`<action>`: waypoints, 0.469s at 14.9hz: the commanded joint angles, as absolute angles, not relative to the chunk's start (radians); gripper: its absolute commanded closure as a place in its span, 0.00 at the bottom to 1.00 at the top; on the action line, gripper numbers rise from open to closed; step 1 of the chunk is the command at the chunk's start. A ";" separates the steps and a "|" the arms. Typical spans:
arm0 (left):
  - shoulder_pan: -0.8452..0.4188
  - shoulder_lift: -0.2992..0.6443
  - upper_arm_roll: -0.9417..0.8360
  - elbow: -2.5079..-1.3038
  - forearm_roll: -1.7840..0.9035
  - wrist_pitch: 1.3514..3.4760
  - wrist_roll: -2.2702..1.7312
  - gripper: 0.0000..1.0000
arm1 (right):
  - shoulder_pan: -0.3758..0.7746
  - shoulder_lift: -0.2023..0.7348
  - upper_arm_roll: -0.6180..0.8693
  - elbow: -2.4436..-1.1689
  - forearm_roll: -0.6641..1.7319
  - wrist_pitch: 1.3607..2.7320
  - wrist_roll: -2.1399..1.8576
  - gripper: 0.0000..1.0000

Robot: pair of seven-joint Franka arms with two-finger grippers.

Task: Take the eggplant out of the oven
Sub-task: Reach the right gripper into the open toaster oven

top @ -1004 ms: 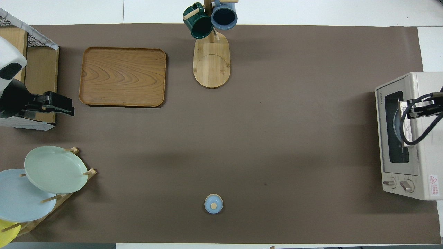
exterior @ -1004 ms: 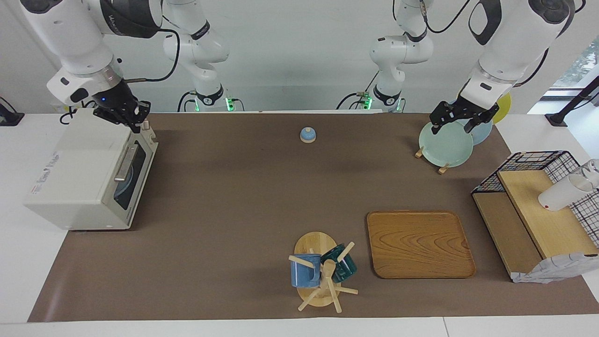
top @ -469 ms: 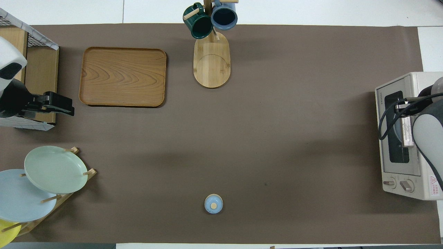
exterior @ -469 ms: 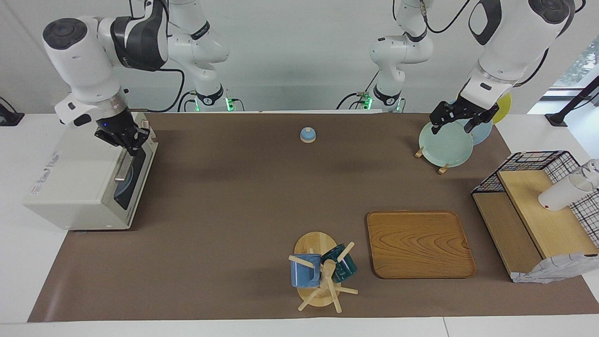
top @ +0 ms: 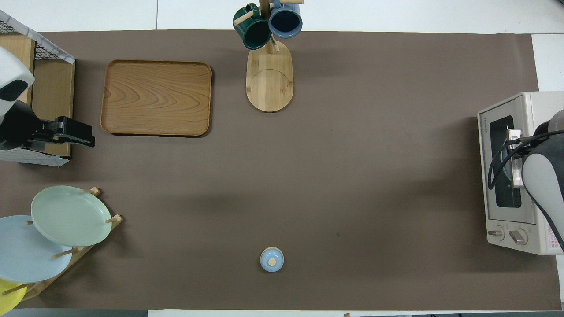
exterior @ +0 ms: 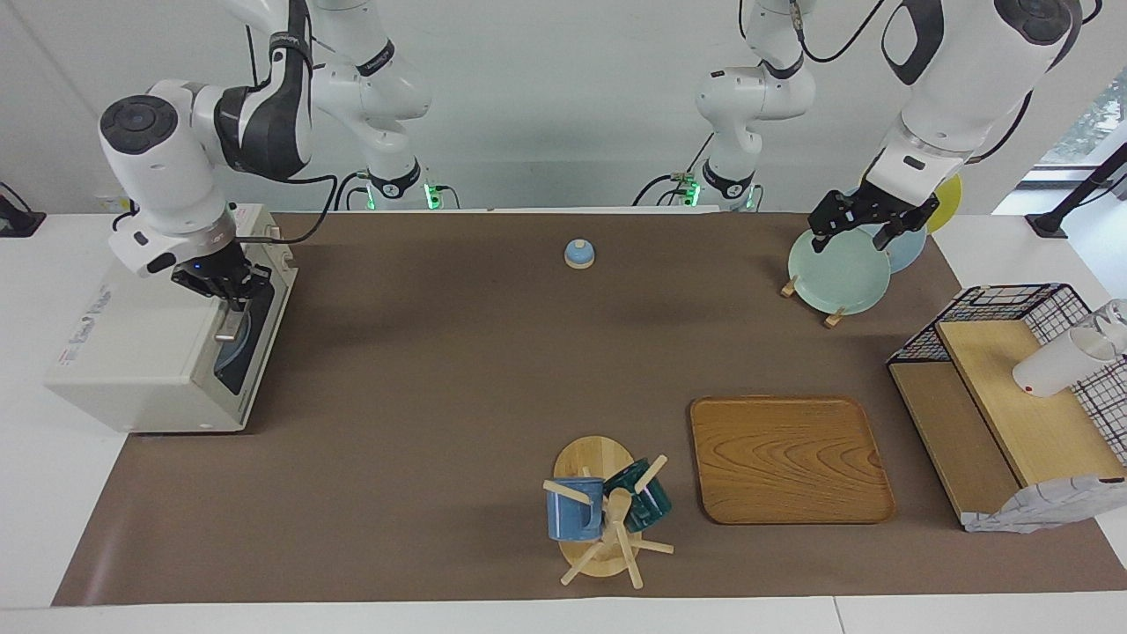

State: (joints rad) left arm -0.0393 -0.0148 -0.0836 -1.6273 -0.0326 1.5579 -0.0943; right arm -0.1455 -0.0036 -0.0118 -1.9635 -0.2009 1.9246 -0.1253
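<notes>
The off-white oven (exterior: 150, 343) stands at the right arm's end of the table, its dark glass door (exterior: 239, 348) closed; it also shows in the overhead view (top: 493, 211). A bluish plate shows dimly through the glass. The eggplant is hidden. My right gripper (exterior: 231, 298) is down at the upper end of the door's metal bar handle (exterior: 229, 324); in the overhead view the arm covers it. My left gripper (exterior: 867, 231) waits open and empty near the end of the wire shelf, and it also shows in the overhead view (top: 83, 136).
A plate rack (exterior: 836, 277) with green, blue and yellow plates, a wire shelf (exterior: 1012, 396) with a white cup (exterior: 1057, 363), a wooden tray (exterior: 788, 458), a mug tree (exterior: 603, 511) and a small blue bell (exterior: 578, 254) stand on the brown mat.
My right gripper has come down from above the middle of the oven's door side to the door handle. The left arm has not moved.
</notes>
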 commanded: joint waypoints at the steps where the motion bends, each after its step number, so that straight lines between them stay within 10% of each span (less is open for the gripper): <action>1: -0.029 -0.035 -0.089 -1.643 -0.029 1.551 -0.086 0.00 | -0.161 -0.026 -0.006 -2.016 -0.215 1.948 -0.143 1.00; 7: -0.029 -0.035 -0.089 -1.643 -0.029 1.551 -0.086 0.00 | -0.147 -0.018 -0.003 -2.031 -0.175 1.994 -0.126 1.00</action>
State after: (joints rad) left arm -0.0393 -0.0148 -0.0836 -1.6273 -0.0326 1.5579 -0.0943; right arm -0.1446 -0.0099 -0.0076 -1.9756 -0.1996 1.9322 -0.1253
